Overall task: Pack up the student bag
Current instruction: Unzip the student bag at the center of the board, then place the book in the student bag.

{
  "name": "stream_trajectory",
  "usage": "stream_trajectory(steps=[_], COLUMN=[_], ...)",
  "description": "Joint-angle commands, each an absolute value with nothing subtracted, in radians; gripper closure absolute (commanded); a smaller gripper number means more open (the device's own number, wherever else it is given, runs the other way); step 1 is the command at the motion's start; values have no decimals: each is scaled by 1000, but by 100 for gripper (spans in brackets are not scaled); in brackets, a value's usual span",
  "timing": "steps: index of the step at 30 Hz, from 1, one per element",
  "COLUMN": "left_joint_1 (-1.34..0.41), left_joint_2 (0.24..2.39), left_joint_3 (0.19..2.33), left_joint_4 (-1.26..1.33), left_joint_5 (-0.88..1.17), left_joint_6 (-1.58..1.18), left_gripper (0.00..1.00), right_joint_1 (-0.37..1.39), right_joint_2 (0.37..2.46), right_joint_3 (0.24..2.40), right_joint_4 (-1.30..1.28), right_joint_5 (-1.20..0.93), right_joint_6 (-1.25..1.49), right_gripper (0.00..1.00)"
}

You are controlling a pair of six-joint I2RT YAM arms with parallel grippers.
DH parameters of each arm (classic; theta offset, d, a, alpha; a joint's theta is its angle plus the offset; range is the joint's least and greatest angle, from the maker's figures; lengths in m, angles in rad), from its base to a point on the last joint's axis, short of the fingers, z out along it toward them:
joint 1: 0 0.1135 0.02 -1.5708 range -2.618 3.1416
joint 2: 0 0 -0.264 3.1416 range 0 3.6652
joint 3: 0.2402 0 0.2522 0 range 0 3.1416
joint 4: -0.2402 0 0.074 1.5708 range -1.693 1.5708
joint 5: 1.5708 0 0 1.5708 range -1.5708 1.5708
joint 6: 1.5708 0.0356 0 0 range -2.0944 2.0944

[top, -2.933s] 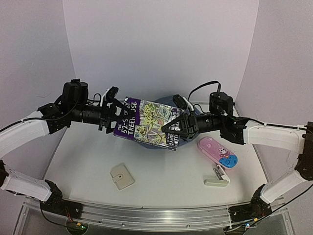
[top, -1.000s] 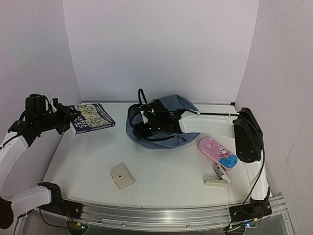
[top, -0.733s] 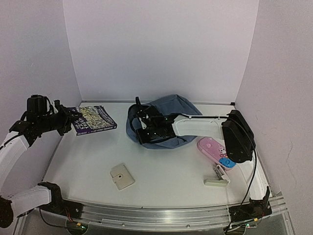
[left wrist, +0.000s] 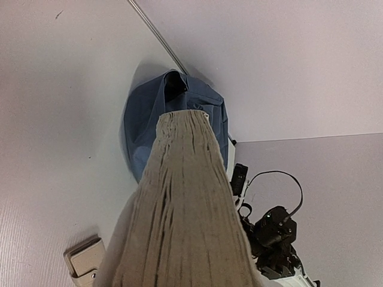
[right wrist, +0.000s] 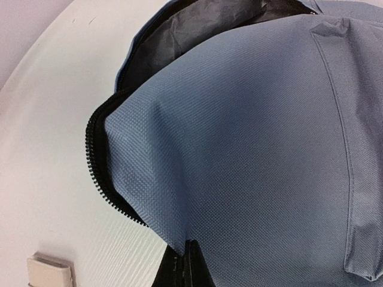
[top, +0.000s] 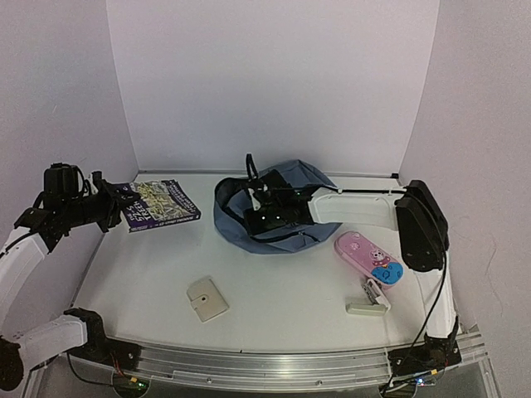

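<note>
The slate-blue student bag [top: 292,179] lies at the back middle of the table, its main zip [right wrist: 99,161] undone and black lining [right wrist: 203,24] showing. My right gripper [top: 259,217] reaches in from the right and is shut on a fold of the bag's blue fabric [right wrist: 251,149]; the black fingertips [right wrist: 182,272] pinch it at the edge of the opening. At the far left, my left gripper [top: 114,207] is shut on one end of a purple paperback book [top: 162,204], held above the table. The book's page edges [left wrist: 185,197] fill the left wrist view and hide the fingers.
A pink pencil case [top: 367,257] lies right of the bag, with a small white stapler-like item [top: 367,303] in front of it. A beige square pad [top: 207,298] sits near the front left. White walls close in the back and sides.
My right gripper has closed on the bag's fabric and shifted slightly right, lifting the flap. Earlier both arms held the book over the bag; now only the left holds it, far left.
</note>
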State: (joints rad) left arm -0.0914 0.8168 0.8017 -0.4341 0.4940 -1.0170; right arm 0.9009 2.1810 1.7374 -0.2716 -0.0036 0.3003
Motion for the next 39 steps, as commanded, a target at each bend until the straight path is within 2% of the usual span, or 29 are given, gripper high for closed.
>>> stream_trajectory(steps=[1, 10, 16, 26, 33, 39], left_joint_1=[-91, -91, -92, -120, -287, -310], left_joint_2=[778, 779, 806, 897, 1036, 1138], left_joint_3=[857, 891, 878, 718, 729, 720], left_joint_4=[-424, -450, -436, -168, -36, 73], left_joint_5=[486, 488, 510, 613, 520, 494], left_joint_6=[-982, -954, -970, -1136, -1164, -1196], left_gripper=[100, 100, 100, 100, 100, 100], right_joint_1=[928, 986, 978, 918, 917, 917], right_joint_2=[1986, 1845, 1747, 1604, 1585, 1570], right_joint_3=[1626, 1527, 1501, 1258, 1240, 1240], right_joint_4=[-169, -53, -44, 170, 203, 231], right_joint_5=[-179, -281, -61, -56, -66, -81], right_joint_6=[353, 481, 574, 723, 742, 761], right_gripper=[100, 100, 100, 100, 100, 100])
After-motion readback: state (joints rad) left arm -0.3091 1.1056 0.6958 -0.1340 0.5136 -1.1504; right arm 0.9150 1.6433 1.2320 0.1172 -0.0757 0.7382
